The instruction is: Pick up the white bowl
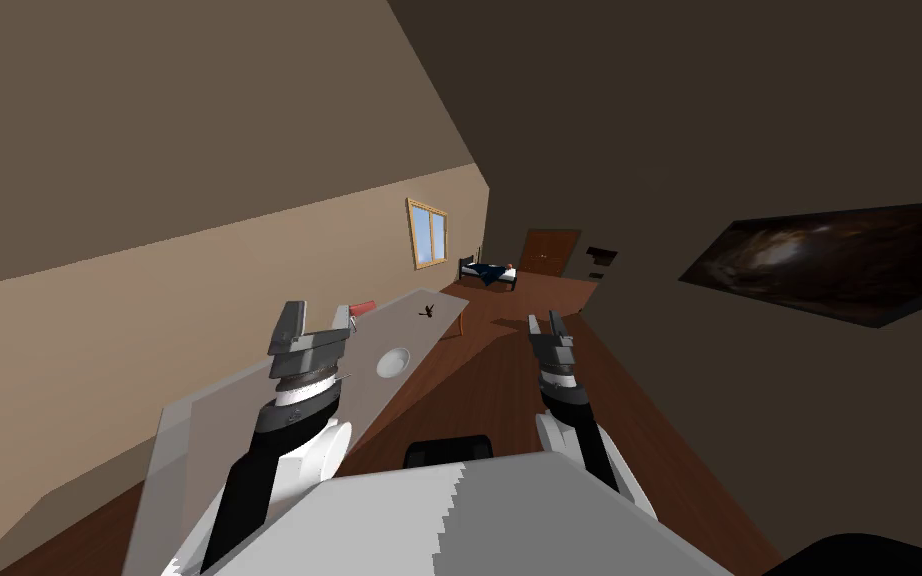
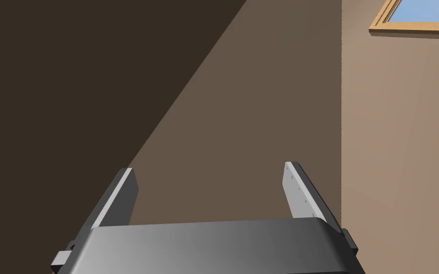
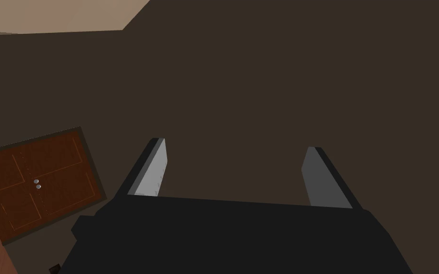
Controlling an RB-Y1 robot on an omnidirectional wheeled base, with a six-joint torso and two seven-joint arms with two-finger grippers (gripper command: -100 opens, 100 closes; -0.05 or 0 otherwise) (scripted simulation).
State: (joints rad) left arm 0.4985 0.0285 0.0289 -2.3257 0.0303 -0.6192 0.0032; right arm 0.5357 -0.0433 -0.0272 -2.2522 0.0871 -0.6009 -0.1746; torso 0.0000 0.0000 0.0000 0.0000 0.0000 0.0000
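So, quick rundown. A long grey table (image 1: pixel 211 430) runs along the wall on our left, and its right long edge borders the wood floor (image 1: pixel 494 350). That floor is an open lane between the table and the dark wall on our right, running to the far end of the room.

The white bowl (image 1: pixel 393 362) is round and shallow, opening up, plain white w/ a greyish inside. It sits on the tabletop about midway along, near the right long edge.

The left gripper (image 1: pixel 317 322) hangs above the table on our side of the bowl, not touching it, fingers spread wide w/ nothing between them. The right gripper (image 1: pixel 545 325) is up over the floor, right of the table, blades parted too and holding nothing.

Farther down the table are a small red thing (image 1: pixel 362 306) and a tiny dark object (image 1: pixel 427 312), both well apart from the bowl; can't tell what they are. At the far end are a bed (image 1: pixel 487 272) and a brown double door (image 1: pixel 549 252).
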